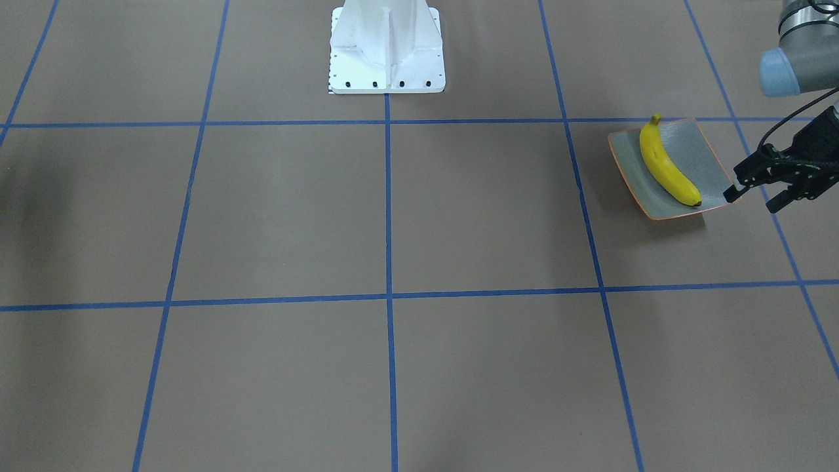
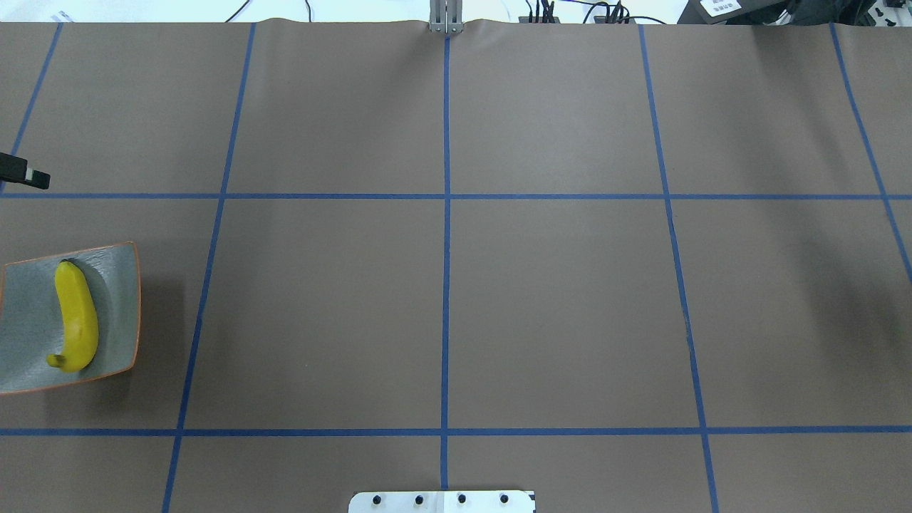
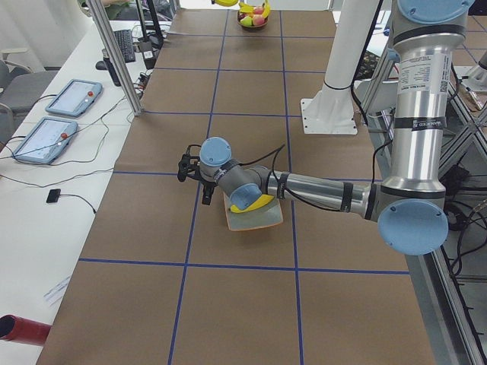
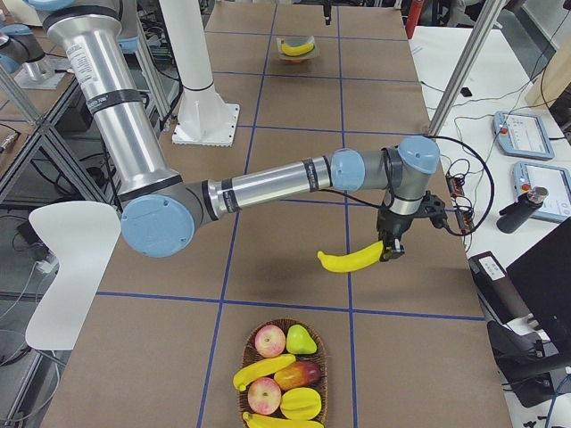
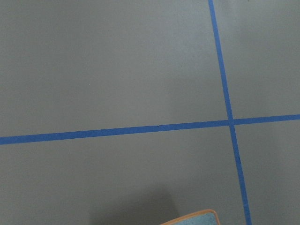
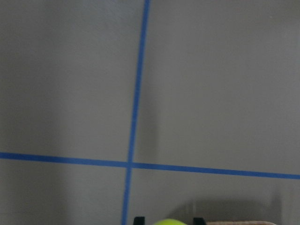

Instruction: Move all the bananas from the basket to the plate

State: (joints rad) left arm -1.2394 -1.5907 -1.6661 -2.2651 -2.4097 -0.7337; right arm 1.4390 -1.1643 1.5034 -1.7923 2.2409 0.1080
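The grey-green plate (image 1: 695,154) lies at the table's left end with one yellow banana (image 1: 667,167) lying on it; both also show in the overhead view, plate (image 2: 28,313) and banana (image 2: 78,317). My left gripper (image 1: 752,200) is open and empty, just beyond the plate's corner. My right gripper (image 4: 390,246) is shut on a second banana (image 4: 352,260) and holds it above the table, a little way from the wicker basket (image 4: 317,343). The basket holds two more bananas (image 4: 263,370) among apples and other fruit. The right wrist view shows the held banana's end (image 6: 166,221) between the fingertips (image 6: 139,219).
The white robot pedestal (image 1: 387,46) stands at the table's middle on the robot's side. Blue tape lines (image 2: 446,214) divide the brown table. Tablets (image 3: 72,95) and an aluminium post (image 3: 114,53) stand on the operators' side. A plate corner (image 5: 197,219) shows in the left wrist view.
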